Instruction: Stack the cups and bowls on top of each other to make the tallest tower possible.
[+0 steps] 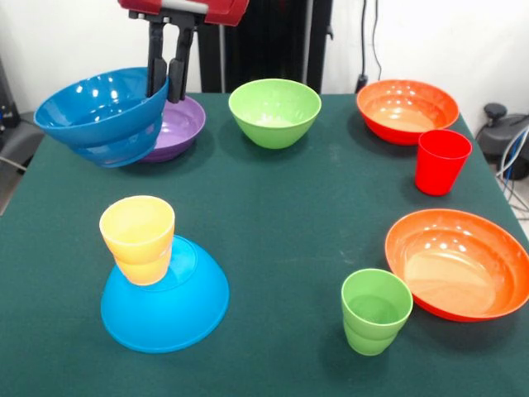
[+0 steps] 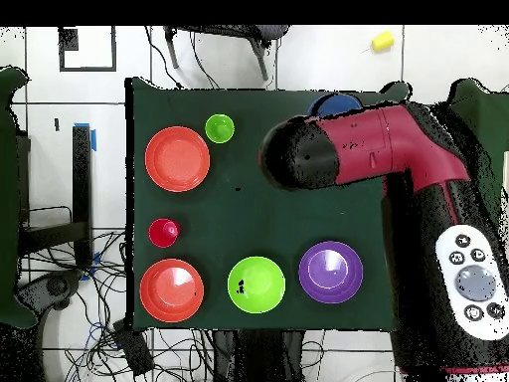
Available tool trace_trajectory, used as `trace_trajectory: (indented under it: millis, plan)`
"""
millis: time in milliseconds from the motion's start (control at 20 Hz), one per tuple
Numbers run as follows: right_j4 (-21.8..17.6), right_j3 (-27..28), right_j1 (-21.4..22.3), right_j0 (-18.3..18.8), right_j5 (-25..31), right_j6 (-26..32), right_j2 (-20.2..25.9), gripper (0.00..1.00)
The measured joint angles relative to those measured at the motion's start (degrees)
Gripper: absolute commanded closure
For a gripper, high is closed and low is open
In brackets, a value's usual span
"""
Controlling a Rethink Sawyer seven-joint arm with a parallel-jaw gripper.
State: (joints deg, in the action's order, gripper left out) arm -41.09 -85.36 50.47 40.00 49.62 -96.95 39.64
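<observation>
The tower stands at about 7 o'clock on the table in the front view: a light-blue bowl turned rim down, with 1 yellow cup upright on its back, set a little toward its 10 o'clock side. The cup looks empty.

At 10 o'clock the gripper comes down from the top edge, its 2 black fingers closed narrow on the rim of a dark-blue bowl. That bowl hangs tilted, its mouth toward 10 o'clock, clear of the cloth and overlapping the purple bowl, which sits just behind it. Whether the 2 touch I cannot tell.

At 12 o'clock sits a green bowl, upright and empty. At 2 o'clock an orange bowl sits close to the far edge, with a red cup just in front of it. At 4 o'clock a 2nd orange bowl reaches the right edge of the table, and a green cup stands just beside it at 5 o'clock. All are upright and empty.

The middle of the green cloth is bare, an open lane running from 12 to 6 o'clock. In the overhead view the red and black arm covers the tower's corner. No writing can be read on anything.
</observation>
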Motion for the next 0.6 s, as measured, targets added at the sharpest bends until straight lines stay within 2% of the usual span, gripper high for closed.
trace_trajectory:
  millis: [350, 600]
  plan:
    - [-0.01, 1.55, -0.45, -0.94, 2.65, 0.0, -1.17, 1.0]
    - [-0.01, 2.73, -2.33, -0.98, 3.05, 0.0, -1.65, 1.0]
